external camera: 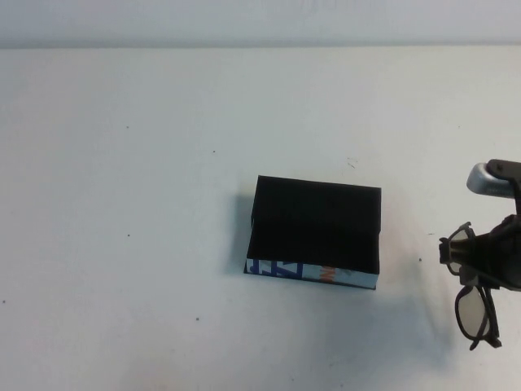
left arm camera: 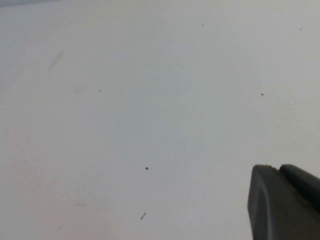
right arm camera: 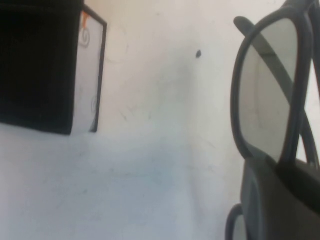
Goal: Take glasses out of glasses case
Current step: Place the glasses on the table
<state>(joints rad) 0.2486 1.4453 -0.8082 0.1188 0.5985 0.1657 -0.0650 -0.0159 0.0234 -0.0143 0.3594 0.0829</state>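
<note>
The glasses case [external camera: 316,236] lies open in the middle of the table, black inside, with its white printed side toward me. Nothing shows inside it. It also shows in the right wrist view [right arm camera: 35,65]. My right gripper [external camera: 488,259] is to the right of the case, near the table's right edge, shut on the glasses [external camera: 474,314]. It holds them above the table with one lens hanging down. In the right wrist view the dark frame and a greyish lens [right arm camera: 267,100] rise from the gripper [right arm camera: 295,175]. My left gripper [left arm camera: 281,172] is out of the high view, shut and empty over bare table.
The white table [external camera: 146,204] carries only small dark specks. Its far edge meets a pale wall at the top of the high view.
</note>
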